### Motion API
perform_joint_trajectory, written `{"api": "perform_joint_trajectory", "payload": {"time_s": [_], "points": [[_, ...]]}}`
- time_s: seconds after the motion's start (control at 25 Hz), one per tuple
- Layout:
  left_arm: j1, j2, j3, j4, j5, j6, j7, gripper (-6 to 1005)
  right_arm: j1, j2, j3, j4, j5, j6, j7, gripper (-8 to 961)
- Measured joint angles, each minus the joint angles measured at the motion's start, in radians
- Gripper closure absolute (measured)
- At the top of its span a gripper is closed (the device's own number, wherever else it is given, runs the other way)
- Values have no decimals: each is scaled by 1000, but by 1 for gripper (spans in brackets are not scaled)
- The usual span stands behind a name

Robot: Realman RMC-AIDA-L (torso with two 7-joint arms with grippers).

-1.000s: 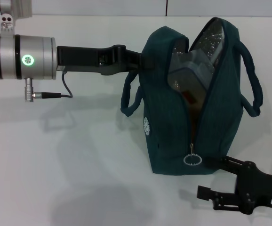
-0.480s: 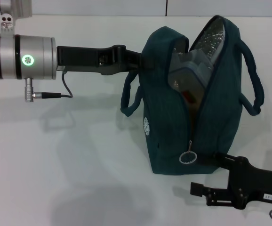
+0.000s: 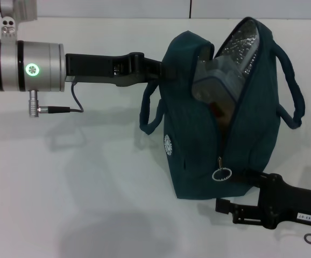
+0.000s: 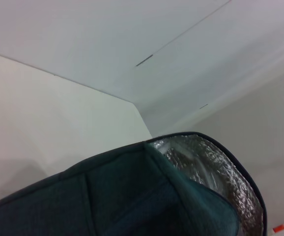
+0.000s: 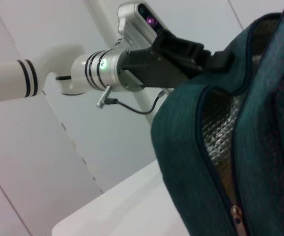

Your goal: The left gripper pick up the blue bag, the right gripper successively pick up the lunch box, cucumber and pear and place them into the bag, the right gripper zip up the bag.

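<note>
The big dark teal cloth bag (image 3: 220, 123) stands upright on the white table (image 3: 91, 177), its zip open down to the silver ring pull (image 3: 221, 174); only the head view shows the clear plastic lunch box (image 3: 214, 86) tucked inside; the left wrist view shows just the shiny foil lining (image 4: 211, 172); the black left gripper (image 3: 161, 70) meets the bag's top edge, its tips hidden; the black right gripper (image 3: 236, 212) lies low beside the bag's bottom, by the ring.
</note>
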Motion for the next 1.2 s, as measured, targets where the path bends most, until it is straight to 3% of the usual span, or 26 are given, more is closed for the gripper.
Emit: {"api": "perform_joint_trajectory", "payload": {"time_s": [0.52,1.2], "points": [[-7,0,0,0,-1,0,3,863,36,0,-114,-11,75,11,-4,93],[-2,1,-3,0,-2,-3,6,859,43,0,-118,-12,90,47,-5,125]]}}
